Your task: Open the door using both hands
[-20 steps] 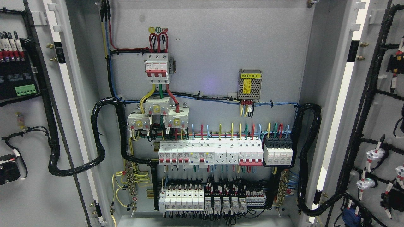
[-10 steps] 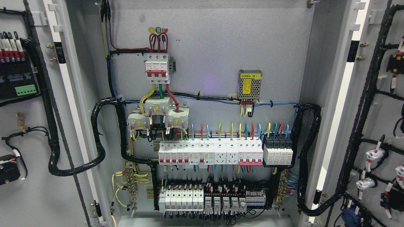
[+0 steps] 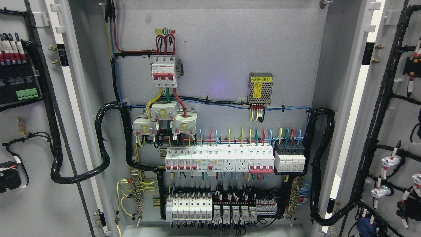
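Grey steel cabinet's left door and right door swung wide of white breaker row | hands unseen, grip untellable | opening seemingly complete | next: likely none

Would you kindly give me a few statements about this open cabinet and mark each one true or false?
1. Both doors stand open, the left door and the right door swung out to the sides. True.
2. A robot hand grips the right door's edge. False: no hand is in view.
3. The three-pole breaker at the upper left has red toggles. True.
4. The perforated metal box sits below the bottom row of breakers. False: it is mounted above the rows, at the upper right of the back panel.
5. A thick black cable bundle loops from the left door into the cabinet. True.
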`<state>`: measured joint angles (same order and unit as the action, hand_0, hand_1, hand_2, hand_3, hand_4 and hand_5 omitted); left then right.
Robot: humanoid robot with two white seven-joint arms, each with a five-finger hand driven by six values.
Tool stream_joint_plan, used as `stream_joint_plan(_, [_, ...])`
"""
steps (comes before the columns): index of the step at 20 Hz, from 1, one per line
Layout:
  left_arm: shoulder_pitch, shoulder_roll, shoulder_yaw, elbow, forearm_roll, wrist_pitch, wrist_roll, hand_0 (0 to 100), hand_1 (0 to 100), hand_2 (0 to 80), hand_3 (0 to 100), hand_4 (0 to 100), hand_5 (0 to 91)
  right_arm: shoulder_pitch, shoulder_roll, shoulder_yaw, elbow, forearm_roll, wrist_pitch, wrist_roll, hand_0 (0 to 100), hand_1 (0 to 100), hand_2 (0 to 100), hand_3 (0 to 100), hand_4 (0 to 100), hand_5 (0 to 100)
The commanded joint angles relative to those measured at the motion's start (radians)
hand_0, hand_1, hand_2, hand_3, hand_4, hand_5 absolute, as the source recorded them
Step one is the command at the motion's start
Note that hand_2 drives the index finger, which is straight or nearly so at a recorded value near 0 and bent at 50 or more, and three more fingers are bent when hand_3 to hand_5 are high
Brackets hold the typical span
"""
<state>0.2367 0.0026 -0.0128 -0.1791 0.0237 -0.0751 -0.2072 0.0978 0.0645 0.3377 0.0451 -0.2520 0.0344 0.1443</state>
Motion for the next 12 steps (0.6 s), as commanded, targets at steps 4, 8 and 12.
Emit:
stream_joint_plan(4, [-0.033,-0.030,0.036,0.013,0.012,-0.003,0.000,12,39,0.0,0,0,0.0,-0.001,0.018,-0.023,-0.004,0.000,-0.001,0.000,12,39,0,0,0,0])
stream_joint_plan(8, [-0.036,-0.032,0.036,0.012,0.012,-0.003,0.000,12,39,0.0,0,0,0.0,-0.004,0.018,-0.032,-0.005,-0.001,-0.002,0.001,12,39,0,0,0,0])
stream_joint_plan(12, [-0.036,-0.032,0.036,0.012,0.012,-0.003,0.000,12,39,0.0,0,0,0.0,-0.006,0.018,-0.032,-0.005,-0.001,-0.002,0.001,12,39,0,0,0,0])
